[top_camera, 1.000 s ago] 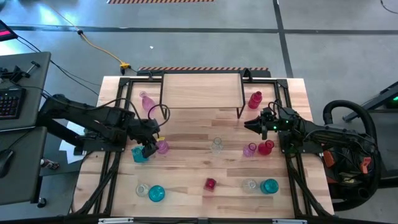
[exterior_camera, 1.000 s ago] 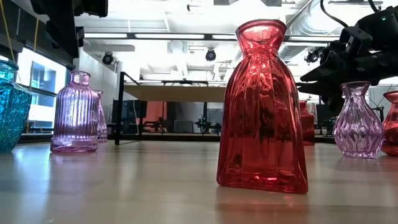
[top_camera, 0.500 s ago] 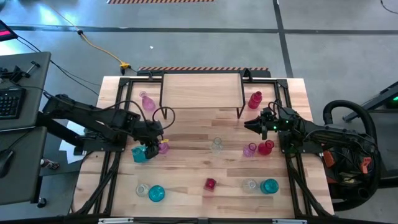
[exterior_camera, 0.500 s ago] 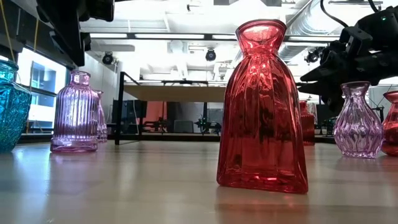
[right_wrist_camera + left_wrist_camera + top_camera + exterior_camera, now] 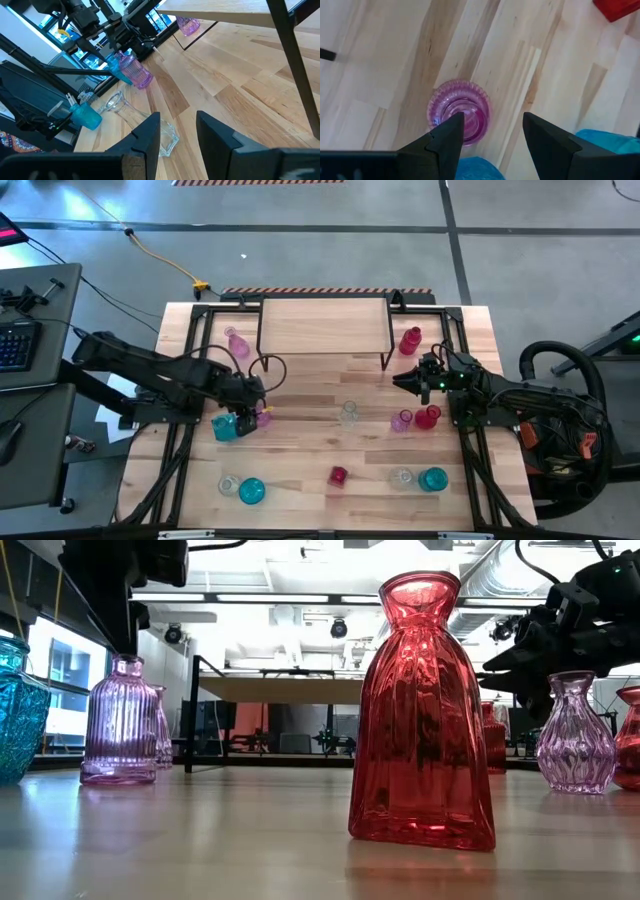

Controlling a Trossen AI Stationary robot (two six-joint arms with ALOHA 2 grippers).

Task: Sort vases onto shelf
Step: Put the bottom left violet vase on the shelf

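Observation:
My left gripper (image 5: pixel 254 402) is open and points down just over a pink ribbed vase (image 5: pixel 262 418). In the left wrist view the left finger partly hides that vase (image 5: pixel 460 111), which stands upright on the table beside a teal vase (image 5: pixel 225 427). My right gripper (image 5: pixel 403 381) is open and hovers level between the shelf's (image 5: pixel 325 326) right leg and a small pink vase (image 5: pixel 401 420). The shelf's wooden top is bare. A red vase (image 5: pixel 410 340) stands on the table at its right end, and a pink one (image 5: pixel 237 343) at its left end.
More vases stand upright about the table: a clear one (image 5: pixel 348 413) at the centre, a red one (image 5: pixel 428 416) at the right, and a red one (image 5: pixel 338 475), two teal and two clear ones along the near edge. Bare wood lies in front of the shelf.
My left gripper has moved down a little over the pink ribbed vase. The vases have kept their places.

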